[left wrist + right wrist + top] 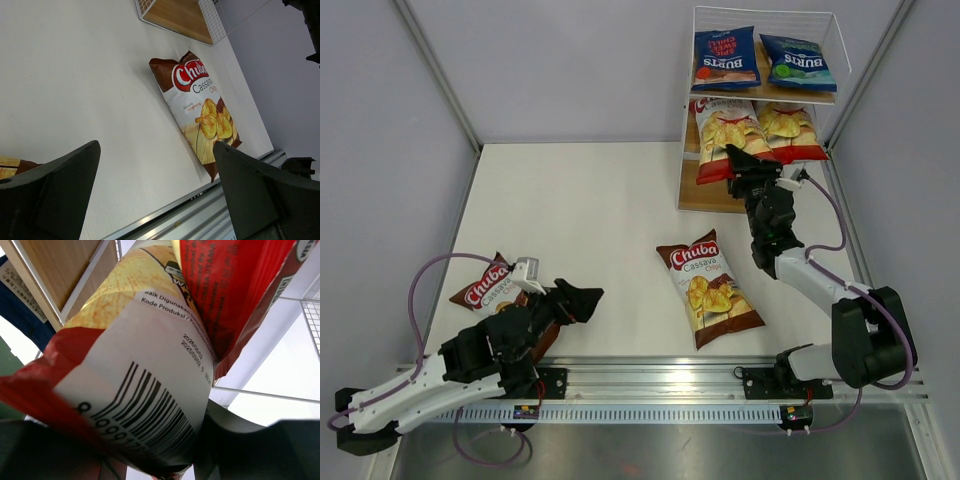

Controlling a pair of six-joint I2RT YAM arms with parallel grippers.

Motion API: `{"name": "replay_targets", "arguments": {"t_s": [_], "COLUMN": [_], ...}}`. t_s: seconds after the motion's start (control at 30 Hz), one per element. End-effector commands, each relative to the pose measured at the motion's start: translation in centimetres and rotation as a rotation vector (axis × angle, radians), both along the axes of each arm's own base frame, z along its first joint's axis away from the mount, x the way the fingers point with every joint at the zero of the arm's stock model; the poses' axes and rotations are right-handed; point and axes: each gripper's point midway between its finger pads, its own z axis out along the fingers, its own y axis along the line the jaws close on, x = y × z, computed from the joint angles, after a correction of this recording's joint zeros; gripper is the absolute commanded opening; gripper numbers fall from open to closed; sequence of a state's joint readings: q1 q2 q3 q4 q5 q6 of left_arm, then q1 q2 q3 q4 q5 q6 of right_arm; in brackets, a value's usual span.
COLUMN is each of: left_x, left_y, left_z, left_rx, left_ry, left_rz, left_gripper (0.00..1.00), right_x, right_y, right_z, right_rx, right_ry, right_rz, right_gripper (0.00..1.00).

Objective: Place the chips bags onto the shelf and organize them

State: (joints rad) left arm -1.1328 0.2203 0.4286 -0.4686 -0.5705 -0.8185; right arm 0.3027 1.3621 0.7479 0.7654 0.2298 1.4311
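The white wire shelf point(692, 195) stands at the far right. Two blue Burts bags point(725, 58) point(798, 62) lean on its top tier. Two red-and-white bags point(720, 130) point(788, 128) stand on the middle tier. My right gripper point(748, 168) is shut on the bottom edge of the left red-and-white bag point(150, 365), barcode side facing the wrist camera point(150, 450); the other red-and-white bag point(235, 285) is beside it. One brown Chuba bag point(710, 290) point(200, 105) lies flat mid-table. The second brown bag point(485, 290) point(10, 167) lies partly under my left arm. My left gripper point(582, 300) point(157, 175) is open and empty.
The shelf's bottom wooden tier point(180, 17) shows bare wood at the front. A metal rail point(650, 370) runs along the near table edge. Grey walls close in the left, back and right sides.
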Motion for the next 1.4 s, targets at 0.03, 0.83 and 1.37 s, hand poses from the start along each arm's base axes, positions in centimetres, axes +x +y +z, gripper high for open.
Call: {"name": "replay_targets", "arguments": {"t_s": [0.03,0.83,1.37], "left_x": [-0.1,-0.2,-0.4], "left_y": [-0.2,0.6,0.3], "left_z": [0.0,-0.4,-0.6], "left_rx": [-0.033,-0.046,-0.044], "left_ry": [-0.011,-0.009,-0.009], "left_rz": [-0.009,0.007,-0.006], "left_gripper": [0.99,0.99,0.99], "right_x": [0.5,-1.0,-1.5], "right_y": [-2.2,-3.4,0.4], "right_z": [4.2,8.5,10.0], "right_rx": [0.036,0.073,0.027], "right_ry": [-0.115,-0.222,-0.436], "right_rz": [-0.151,-0.196,-0.021], "right_gripper": [0.22,0.19,0.18]}}
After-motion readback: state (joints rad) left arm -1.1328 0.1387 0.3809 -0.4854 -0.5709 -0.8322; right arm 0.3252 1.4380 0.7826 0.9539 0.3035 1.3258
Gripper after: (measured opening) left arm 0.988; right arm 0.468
